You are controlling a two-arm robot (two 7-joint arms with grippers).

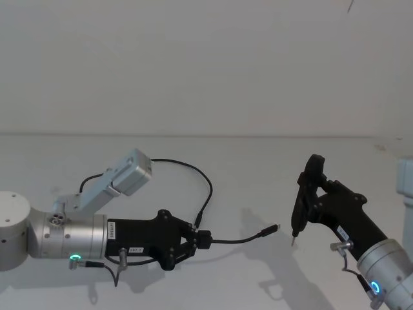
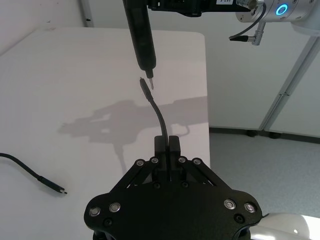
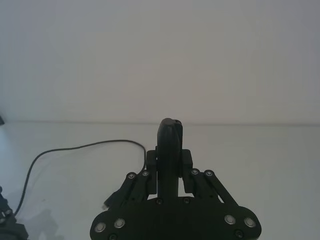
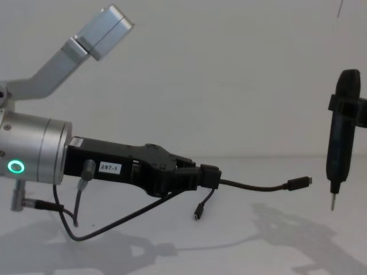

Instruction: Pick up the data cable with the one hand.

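While held off the white surface, the data cable sits clamped in the left claw.

Left claw: black, angular, two-fingered, white numbered label on its body, mounted on a silver cylinder with a green ring light; fingers closed on the cable near one plug, seen in the chest view. Data cable: thin, black; one end reaches forward from the fingers, its flat plug in the air near the right claw; the other end lies on the white surface; the rest arcs back behind the left arm. Right claw: closed on a slim dark stick-like tool, upright, thin tip pointing down, well above the surface.
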